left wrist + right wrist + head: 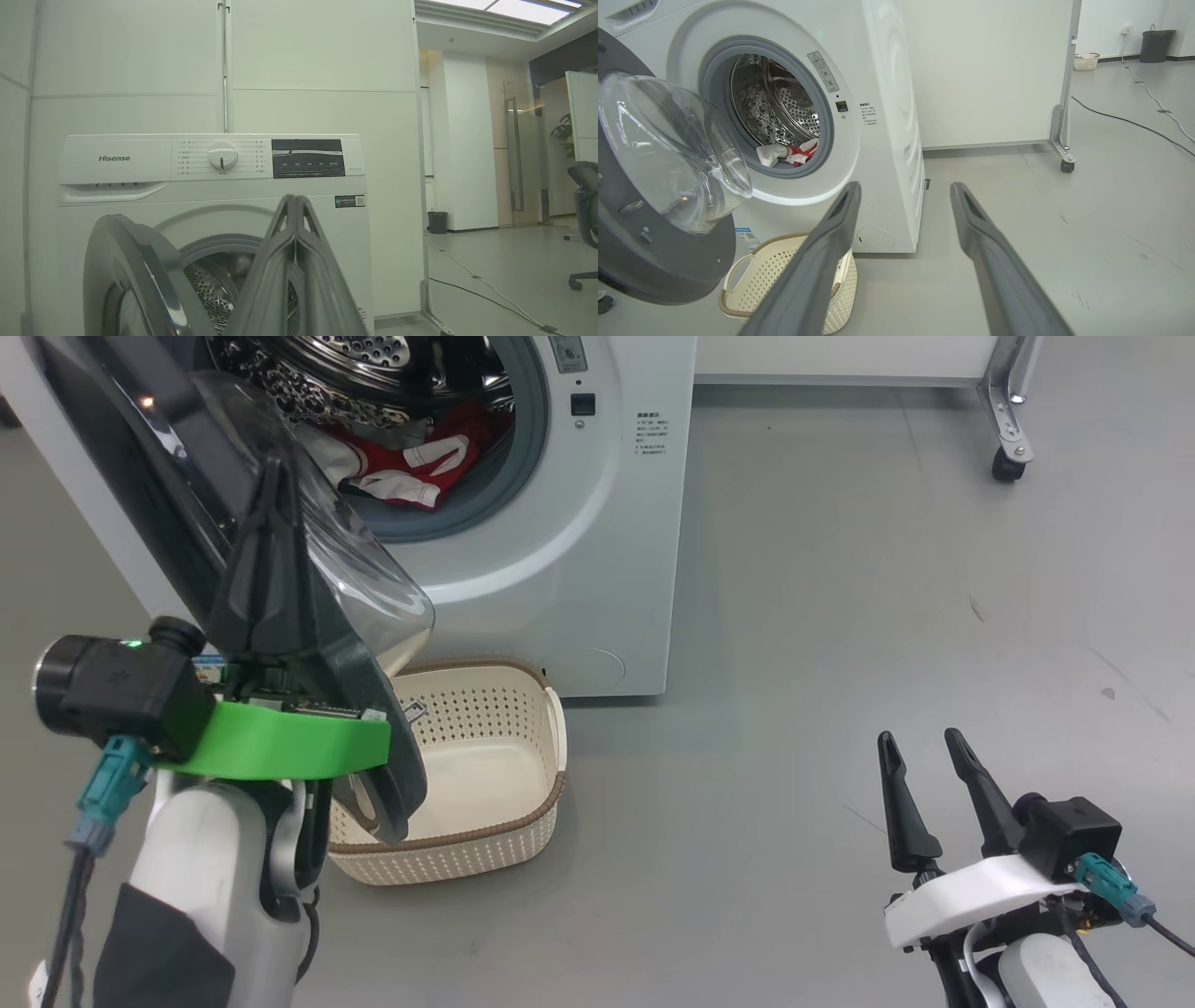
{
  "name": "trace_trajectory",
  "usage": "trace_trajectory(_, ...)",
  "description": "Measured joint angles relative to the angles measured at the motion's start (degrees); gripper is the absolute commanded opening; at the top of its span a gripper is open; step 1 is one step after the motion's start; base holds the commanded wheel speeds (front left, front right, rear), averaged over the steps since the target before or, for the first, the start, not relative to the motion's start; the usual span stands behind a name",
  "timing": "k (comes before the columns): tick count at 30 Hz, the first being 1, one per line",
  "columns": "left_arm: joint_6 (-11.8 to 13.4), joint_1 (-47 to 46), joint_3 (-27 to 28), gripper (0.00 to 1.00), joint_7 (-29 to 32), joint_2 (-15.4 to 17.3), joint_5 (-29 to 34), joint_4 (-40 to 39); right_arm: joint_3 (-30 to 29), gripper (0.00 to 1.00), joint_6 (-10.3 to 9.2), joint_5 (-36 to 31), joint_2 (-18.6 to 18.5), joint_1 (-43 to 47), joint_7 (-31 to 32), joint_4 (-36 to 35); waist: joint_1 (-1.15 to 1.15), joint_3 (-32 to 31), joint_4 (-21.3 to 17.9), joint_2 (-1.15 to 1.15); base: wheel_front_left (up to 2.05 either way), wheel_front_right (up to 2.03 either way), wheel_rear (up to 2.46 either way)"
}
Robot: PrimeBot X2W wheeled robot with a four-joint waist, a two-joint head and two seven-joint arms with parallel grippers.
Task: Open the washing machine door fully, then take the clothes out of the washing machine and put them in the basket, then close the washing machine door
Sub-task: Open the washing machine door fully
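The washing machine door [369, 574] is hanging open at the left. Red-and-white clothes [420, 462] are lying in the washing machine [597, 551], at the drum mouth. The basket [467, 863] is sitting empty on the floor under the door. The left gripper [295, 200] is pointing up beside the door, fingers together, gripping nothing. The right gripper [920, 739] is hovering over the floor, fingers apart.

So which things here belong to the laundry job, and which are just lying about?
Job: washing machine, door, red clothes, cream basket.
Lying about: dark bin, office chair, far small basket.
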Motion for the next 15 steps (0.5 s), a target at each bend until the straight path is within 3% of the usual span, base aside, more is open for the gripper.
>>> trace_trajectory(15,-1.37,1.98,-6.55,0.0,7.46,-1.13,-0.8,5.8,-1.31,1.0,0.56,-0.41,1.18,-0.02,0.0,0.33,0.0,1.31,-3.02,0.0,0.0,0.0,0.0)
